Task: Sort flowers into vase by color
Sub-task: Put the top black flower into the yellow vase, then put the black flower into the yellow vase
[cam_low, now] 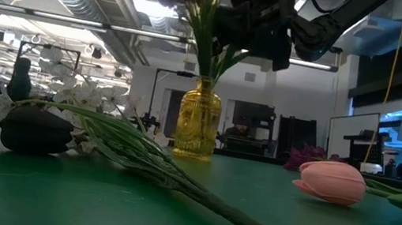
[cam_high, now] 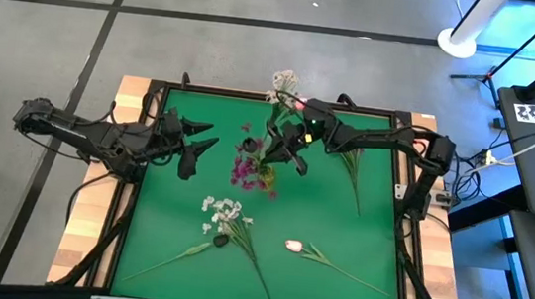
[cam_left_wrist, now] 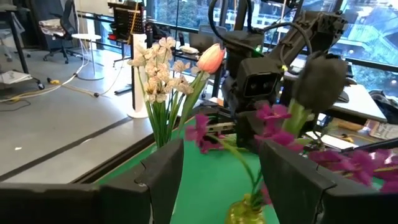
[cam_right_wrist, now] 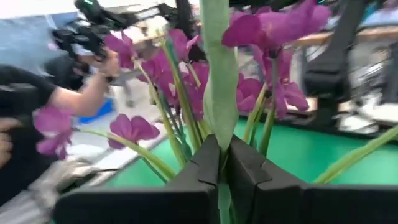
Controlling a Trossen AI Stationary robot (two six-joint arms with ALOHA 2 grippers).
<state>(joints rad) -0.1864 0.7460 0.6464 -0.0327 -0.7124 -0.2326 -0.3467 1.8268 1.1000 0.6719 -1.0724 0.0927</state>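
My right gripper (cam_right_wrist: 221,163) pinches 1 green flower stem (cam_right_wrist: 217,68) above the yellow vase (cam_low: 198,119) of magenta flowers (cam_high: 245,170) mid-counter (cam_high: 338,237). My left gripper (cam_high: 199,137) hovers beside it, spread wide.

The left gripper (cam_left_wrist: 221,180) shows its two dark fingers (cam_left_wrist: 163,177) spread apart, with nothing between them. Past them lies the green table surface (cam_left_wrist: 205,186), and a yellow glass vase (cam_left_wrist: 245,211) stands on it with magenta-purple flowers (cam_left_wrist: 270,115). Farther off, a bunch of small white blossoms (cam_left_wrist: 158,65) and one pale pink tulip bud (cam_left_wrist: 210,58) rise on green stems. The dark right arm (cam_left_wrist: 267,68) stands just behind the purple flowers.
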